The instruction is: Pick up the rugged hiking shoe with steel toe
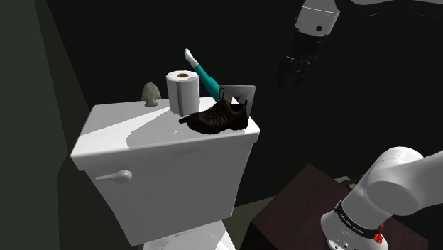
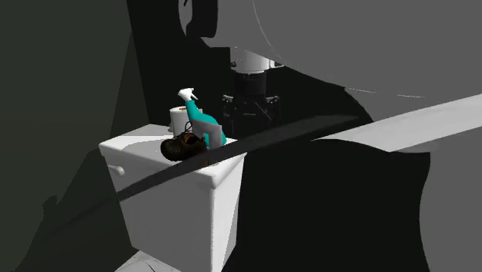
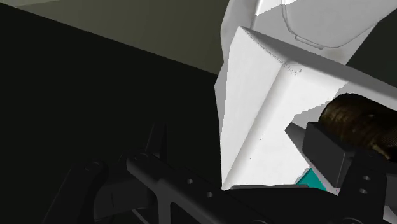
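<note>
On the toilet tank's lid (image 1: 135, 131), at its end nearest the arm (image 1: 397, 186): a brown shoe (image 1: 216, 118), just before a paper roll (image 1: 183, 92) and teal spray bottle (image 1: 207, 78). Off that end, above the lid: the gripper (image 1: 291, 74), fingers (image 3: 327, 149) spread apart, clasping nothing.

I see a white toilet tank (image 1: 135, 135) with a flush handle (image 1: 113, 176). On its lid stand an upright toilet paper roll (image 1: 183, 91), a leaning teal spray bottle (image 1: 206, 78) just beside it, and a small grey lump (image 1: 150, 94).
</note>
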